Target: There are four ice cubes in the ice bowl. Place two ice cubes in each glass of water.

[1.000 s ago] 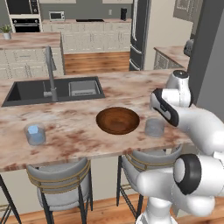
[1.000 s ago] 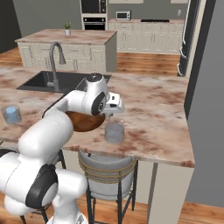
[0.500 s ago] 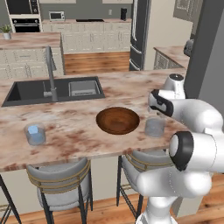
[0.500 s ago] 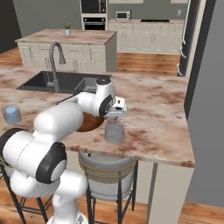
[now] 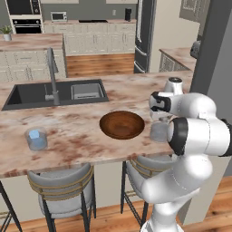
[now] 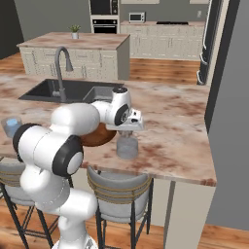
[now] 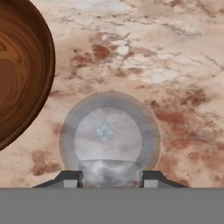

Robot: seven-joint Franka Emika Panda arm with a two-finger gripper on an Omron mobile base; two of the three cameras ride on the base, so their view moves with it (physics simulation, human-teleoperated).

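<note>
My gripper (image 7: 110, 177) hangs straight above the right glass of water (image 7: 152, 141), shut on a pale ice cube (image 7: 109, 168) between its tips. One small ice cube (image 7: 104, 130) lies inside that glass. In the left base view the gripper (image 5: 159, 118) sits just over this glass (image 5: 159, 132), right of the ice bowl (image 5: 122, 125), whose dark wooden inside looks bare. The bowl's rim (image 7: 26, 74) fills the left of the hand view. The other glass (image 5: 36, 139), far left near the counter's front edge, holds a pale-blue ice cube (image 5: 33, 134). From the right base, gripper (image 6: 127, 132) tops glass (image 6: 127, 148).
A dark sink (image 5: 59, 93) with a tall faucet (image 5: 53, 77) lies behind the bowl. Two stools (image 5: 61, 190) stand under the counter's front edge. A grey pillar (image 5: 213, 54) rises close on the right. My own arm hides part of the bowl (image 6: 97, 139) from the right base.
The hand has shifted slightly toward the bowl side and come down a little over the right glass, while the elbow rose. Bowl and glasses have not moved.
</note>
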